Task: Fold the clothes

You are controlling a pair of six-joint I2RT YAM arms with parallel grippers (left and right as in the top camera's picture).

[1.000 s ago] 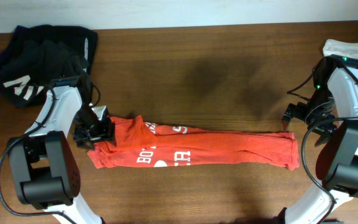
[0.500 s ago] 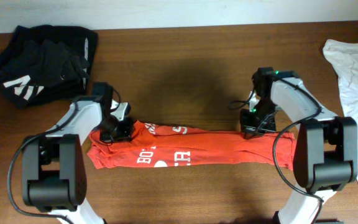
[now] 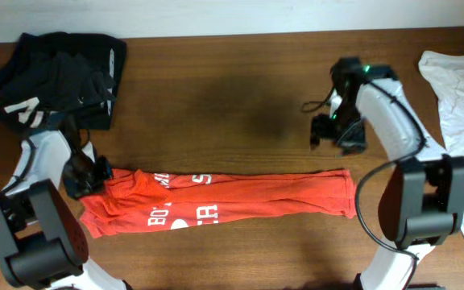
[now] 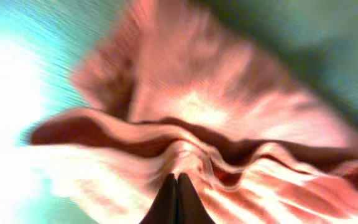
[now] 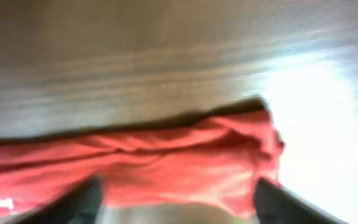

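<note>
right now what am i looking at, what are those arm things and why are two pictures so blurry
Two robot arms sit at a wooden table. The wide picture looks down from above; the two blurry ones come from cameras on each wrist. A long red shirt lies across the table, black clothes at the far left corner, a white garment at the right. The left gripper is pinched shut on the shirt's end; the right gripper hangs open, holding nothing.

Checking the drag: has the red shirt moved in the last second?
Yes. The red shirt slid left, its right end now farther from the white garment.
</note>
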